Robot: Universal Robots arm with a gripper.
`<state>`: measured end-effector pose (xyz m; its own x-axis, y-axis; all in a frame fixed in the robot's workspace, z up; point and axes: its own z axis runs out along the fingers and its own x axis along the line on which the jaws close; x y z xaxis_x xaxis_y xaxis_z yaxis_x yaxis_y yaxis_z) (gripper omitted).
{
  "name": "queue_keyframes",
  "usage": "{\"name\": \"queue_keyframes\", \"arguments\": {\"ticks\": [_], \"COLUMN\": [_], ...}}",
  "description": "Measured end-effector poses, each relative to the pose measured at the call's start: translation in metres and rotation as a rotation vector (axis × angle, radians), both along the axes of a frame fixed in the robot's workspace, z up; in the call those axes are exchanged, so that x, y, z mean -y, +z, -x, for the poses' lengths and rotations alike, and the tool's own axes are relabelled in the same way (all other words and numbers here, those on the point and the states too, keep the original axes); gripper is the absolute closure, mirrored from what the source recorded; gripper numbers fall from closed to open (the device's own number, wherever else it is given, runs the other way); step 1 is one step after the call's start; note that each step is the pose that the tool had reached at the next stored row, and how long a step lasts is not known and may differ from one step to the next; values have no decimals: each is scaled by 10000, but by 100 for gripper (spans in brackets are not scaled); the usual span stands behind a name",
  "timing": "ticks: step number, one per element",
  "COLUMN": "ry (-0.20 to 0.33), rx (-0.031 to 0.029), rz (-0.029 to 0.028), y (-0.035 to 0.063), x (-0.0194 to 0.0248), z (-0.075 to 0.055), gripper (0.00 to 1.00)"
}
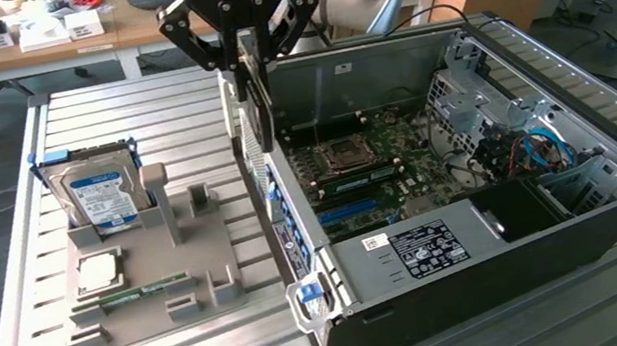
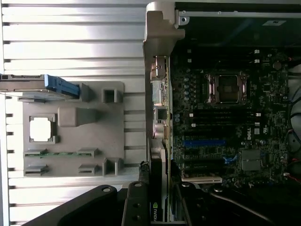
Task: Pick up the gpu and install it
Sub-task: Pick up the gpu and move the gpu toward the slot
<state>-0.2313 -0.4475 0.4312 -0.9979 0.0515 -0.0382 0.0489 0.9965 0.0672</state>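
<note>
The gripper [image 1: 248, 62] [image 2: 160, 200] hangs at 12 o'clock in the exterior view. Its two black fingers [image 1: 222, 56] pinch the gpu [image 1: 256, 112] [image 2: 157, 207] between them. The gpu hangs straight down, thin edge toward the exterior view's camera. In the wrist view a small green logo shows on its dark side. Its low end is right by the back wall of the computer case [image 1: 604, 213], maybe touching it, but that is hard to see.

The case lies on its side with the lid off, at about 4 o'clock from the gripper. Inside is the green main board [image 1: 388, 175] [image 2: 225, 117] with a square chip socket [image 1: 348, 154] [image 2: 228, 87] and a blue slot [image 2: 203, 142].

At about 8 o'clock from the gripper sits a gray holder [image 1: 194, 262] [image 2: 94, 155] on the metal table [image 1: 155, 113]. A hard drive [image 1: 101, 198] stands in it. In front of that lie a square chip [image 1: 98, 271] [image 2: 40, 129] and a thin green memory stick [image 1: 138, 292] [image 2: 59, 153].
</note>
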Motion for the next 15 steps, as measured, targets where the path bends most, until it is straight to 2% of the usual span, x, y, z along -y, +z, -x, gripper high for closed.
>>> {"name": "queue_keyframes", "arguments": {"ticks": [15], "ry": [0], "rx": [0], "rz": [0], "y": [0], "x": [-16], "z": [-265], "gripper": [73]}}
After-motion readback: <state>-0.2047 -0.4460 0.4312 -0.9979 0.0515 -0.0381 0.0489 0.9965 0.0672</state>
